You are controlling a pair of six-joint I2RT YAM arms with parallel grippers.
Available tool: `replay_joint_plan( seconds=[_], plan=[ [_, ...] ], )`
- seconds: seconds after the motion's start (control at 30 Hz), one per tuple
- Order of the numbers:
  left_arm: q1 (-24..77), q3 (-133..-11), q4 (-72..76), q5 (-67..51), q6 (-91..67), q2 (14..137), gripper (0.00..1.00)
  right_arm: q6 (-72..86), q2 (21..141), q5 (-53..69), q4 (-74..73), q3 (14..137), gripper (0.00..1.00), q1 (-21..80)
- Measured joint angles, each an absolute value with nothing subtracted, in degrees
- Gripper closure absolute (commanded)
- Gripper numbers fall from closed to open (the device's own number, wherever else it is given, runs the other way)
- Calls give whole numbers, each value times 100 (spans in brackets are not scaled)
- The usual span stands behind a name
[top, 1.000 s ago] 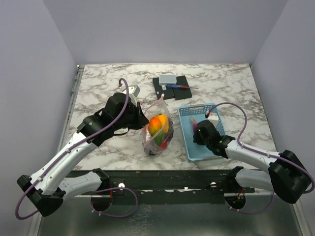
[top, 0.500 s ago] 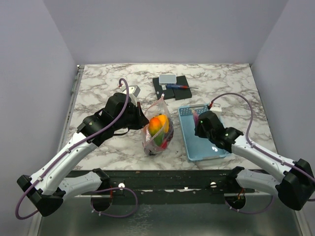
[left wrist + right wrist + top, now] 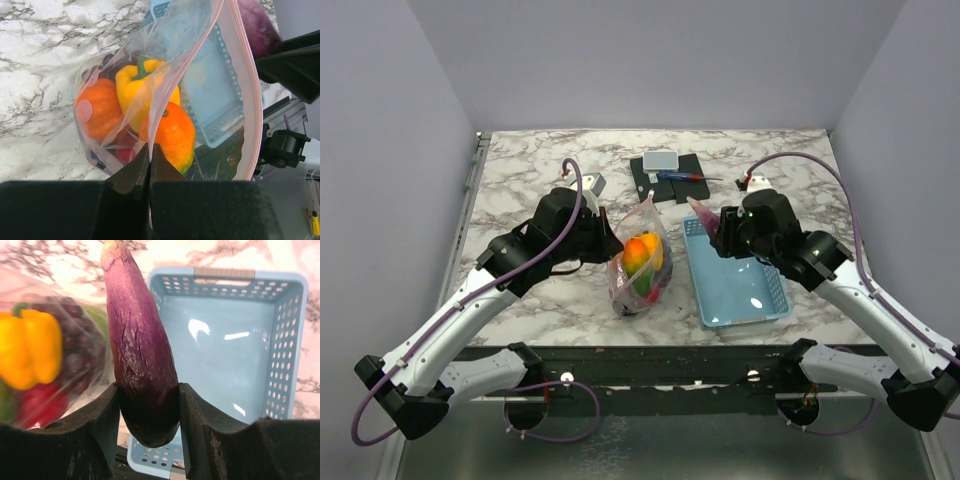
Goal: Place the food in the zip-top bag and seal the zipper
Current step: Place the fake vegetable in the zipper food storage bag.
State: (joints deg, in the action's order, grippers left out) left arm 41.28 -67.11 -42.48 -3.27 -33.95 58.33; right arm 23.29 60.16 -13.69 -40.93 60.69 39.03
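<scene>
Purple eggplant [image 3: 140, 355] is clamped between the right gripper [image 3: 148, 395] and its part-open fingers, over the light-blue basket [image 3: 295, 340] edge. Closed almost fully, the left gripper [image 3: 150, 152] pinches the zip-top bag [image 3: 210, 75] at its rim.

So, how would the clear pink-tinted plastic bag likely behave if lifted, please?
Probably floppy: the clear pink-tinted plastic bag looks thin and crinkled, held only where the left hand pinches its edge. The yellow pepper and round orange fruit inside would likely make it sag, bottom-heavy.
</scene>
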Motion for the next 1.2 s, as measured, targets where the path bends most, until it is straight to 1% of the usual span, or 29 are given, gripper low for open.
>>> replay_joint_plan(
  seconds=[0.23, 0.4, 0.73, 0.93, 1.2],
  plan=[
    [4128, -6914, -4254, -395, -3369, 6023, 100, 1881, 6080, -902, -4930, 7467, 92, 3903],
    [4128, -7159, -4261, -462, -3336, 6169, 100, 1594, 6466, -287, -5561, 8667, 92, 3903],
    [4128, -7491, -4292, -574, -3315, 6451, 100, 1210, 7166, 1039, -6663, 10414, 92, 3905],
    [4128, -7634, -4296, -648, -3312, 6560, 100, 1219, 7330, 1413, -7170, 10757, 92, 3905],
    [4150, -7815, -4294, -720, -3306, 6775, 100, 1358, 7345, 1579, -7669, 10742, 93, 3905]
  ],
)
